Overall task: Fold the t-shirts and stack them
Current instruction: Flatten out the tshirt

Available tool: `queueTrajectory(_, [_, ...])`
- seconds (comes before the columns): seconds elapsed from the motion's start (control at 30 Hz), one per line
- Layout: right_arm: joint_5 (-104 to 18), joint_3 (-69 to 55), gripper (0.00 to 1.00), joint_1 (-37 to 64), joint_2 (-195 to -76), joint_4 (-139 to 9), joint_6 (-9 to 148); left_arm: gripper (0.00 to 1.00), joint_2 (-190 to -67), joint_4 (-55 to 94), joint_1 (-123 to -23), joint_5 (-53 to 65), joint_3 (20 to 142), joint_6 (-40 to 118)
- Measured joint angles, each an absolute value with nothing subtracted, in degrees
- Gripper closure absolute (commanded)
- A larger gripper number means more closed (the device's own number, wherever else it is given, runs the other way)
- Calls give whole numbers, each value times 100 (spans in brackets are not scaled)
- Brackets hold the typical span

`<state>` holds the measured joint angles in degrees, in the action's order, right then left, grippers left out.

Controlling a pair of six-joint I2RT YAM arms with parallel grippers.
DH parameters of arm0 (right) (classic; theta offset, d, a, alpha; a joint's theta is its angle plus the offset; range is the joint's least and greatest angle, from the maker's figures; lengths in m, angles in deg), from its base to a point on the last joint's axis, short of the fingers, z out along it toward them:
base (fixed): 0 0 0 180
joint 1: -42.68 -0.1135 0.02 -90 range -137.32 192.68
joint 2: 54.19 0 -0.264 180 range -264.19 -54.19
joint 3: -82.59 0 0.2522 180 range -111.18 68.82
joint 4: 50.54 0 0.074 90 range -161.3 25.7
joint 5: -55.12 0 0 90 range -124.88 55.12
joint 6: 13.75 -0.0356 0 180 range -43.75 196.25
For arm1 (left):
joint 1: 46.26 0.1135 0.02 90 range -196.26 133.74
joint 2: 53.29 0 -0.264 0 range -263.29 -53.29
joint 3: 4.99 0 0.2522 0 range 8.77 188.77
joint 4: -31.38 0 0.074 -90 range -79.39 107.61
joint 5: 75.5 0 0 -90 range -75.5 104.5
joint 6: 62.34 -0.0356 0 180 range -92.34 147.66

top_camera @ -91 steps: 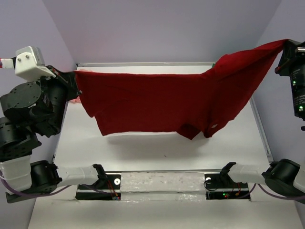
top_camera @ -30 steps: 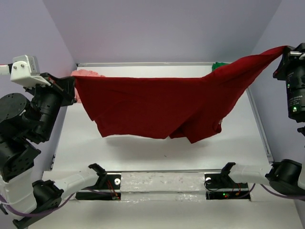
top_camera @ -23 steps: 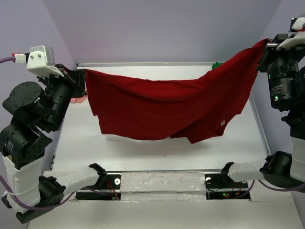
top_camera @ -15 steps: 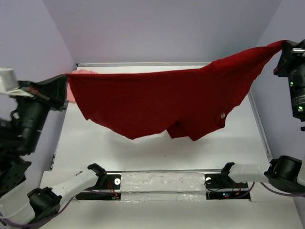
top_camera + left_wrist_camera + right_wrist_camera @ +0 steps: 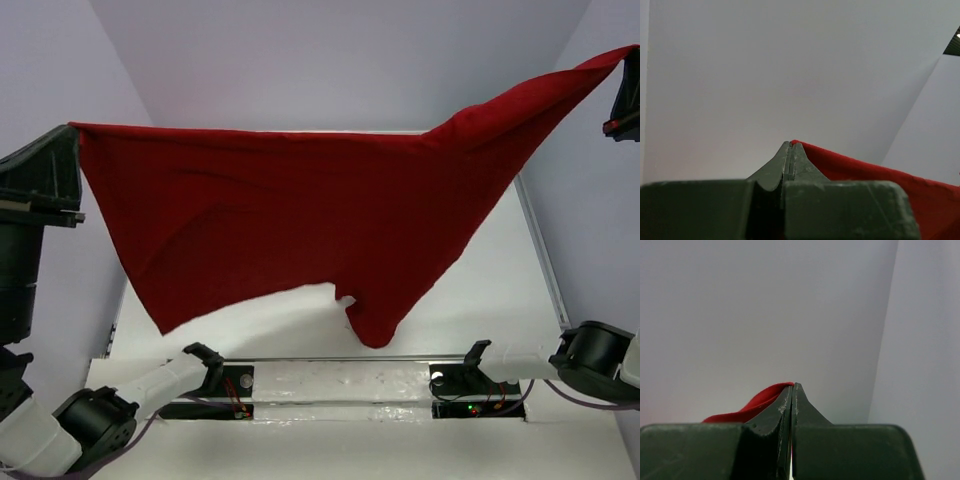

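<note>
Down at the near edge, the two arm bases [image 5: 340, 385] sit side by side on their mounting strip, and right above them hangs the lowest fold of the dark red t-shirt [image 5: 300, 220]. It dips to a point just right of centre, with a second corner drooping low on the left. From the top view I cannot tell whether that lowest point touches the white table [image 5: 500, 300] or hangs just clear of it.

Moving up, the shirt is spread wide like a banner across nearly the whole workspace, covering most of the table behind it. Its top edge runs taut from one side to the other.

On the left, the left gripper [image 5: 791, 144] has its fingers pressed flat together with red cloth pinched between them, the fabric trailing off to its right in the wrist view. On the far right, the right gripper [image 5: 792, 385] is clamped the same way, no gap between the fingers, a curl of red emerging at the tips. In the top view this right corner rides higher than the left.

Behind it all stands the plain pale lilac wall [image 5: 320, 60].
</note>
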<state>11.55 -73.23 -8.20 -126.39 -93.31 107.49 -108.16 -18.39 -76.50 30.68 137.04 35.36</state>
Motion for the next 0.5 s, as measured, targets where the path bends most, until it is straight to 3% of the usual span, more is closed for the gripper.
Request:
queueTrajectory(0.23, [1254, -6611, 100, -850, -12381, -9185, 11049, 100, -10879, -1992, -7565, 3066, 12965, 3534])
queueTrajectory(0.5, [1855, -6578, 100, -1582, -12556, -8074, 12058, 100, -11343, -2049, -7565, 3049, 13157, 3503])
